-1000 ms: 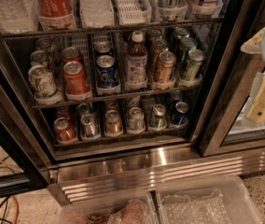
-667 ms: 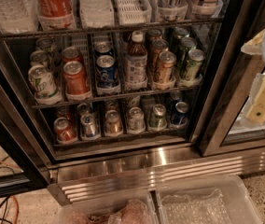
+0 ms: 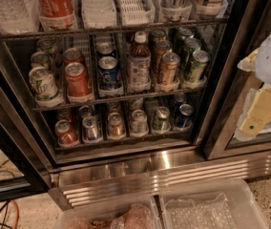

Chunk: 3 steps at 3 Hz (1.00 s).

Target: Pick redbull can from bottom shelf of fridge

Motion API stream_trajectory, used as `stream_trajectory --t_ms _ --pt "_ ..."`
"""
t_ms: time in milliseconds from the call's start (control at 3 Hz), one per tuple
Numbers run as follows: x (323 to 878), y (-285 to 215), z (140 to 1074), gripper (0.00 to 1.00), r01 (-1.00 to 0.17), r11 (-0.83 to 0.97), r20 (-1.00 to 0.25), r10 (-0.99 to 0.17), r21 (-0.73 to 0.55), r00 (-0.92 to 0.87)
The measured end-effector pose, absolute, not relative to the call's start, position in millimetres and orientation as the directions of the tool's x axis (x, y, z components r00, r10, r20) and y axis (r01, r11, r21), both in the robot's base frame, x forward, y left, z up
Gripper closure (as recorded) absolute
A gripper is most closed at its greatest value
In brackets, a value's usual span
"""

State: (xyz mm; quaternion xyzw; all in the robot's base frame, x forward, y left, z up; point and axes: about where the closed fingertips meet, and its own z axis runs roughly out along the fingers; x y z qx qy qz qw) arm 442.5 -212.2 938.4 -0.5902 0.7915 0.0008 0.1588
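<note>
Heads up: the redbull can sat 2nd from left on the bottom shelf of the fridge, tight btwn a red can and a gold-brown can. A wide or off-line reach could've knocked a neighbour or grabbed the wrong one. The upper rack also hung low over the row. Your gripper hung far right by the door frame, well apart from the cans and touching none of them. It was open.

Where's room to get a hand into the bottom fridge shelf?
Only above the can tops, under the middle rack. The bottom shelf row is packed; redbull can sits between neighbours. Steel base below is bare. Gripper hangs outside, right.
</note>
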Motion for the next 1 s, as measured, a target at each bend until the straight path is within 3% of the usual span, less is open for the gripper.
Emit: stream_trajectory --t_ms 333,1000 --pt "440 -201 924 0.00 -0.941 0.293 -0.269 -0.932 -0.167 -0.242" --pt "413 -147 824 0.00 -0.955 0.295 -0.451 -0.847 0.039 -0.280"
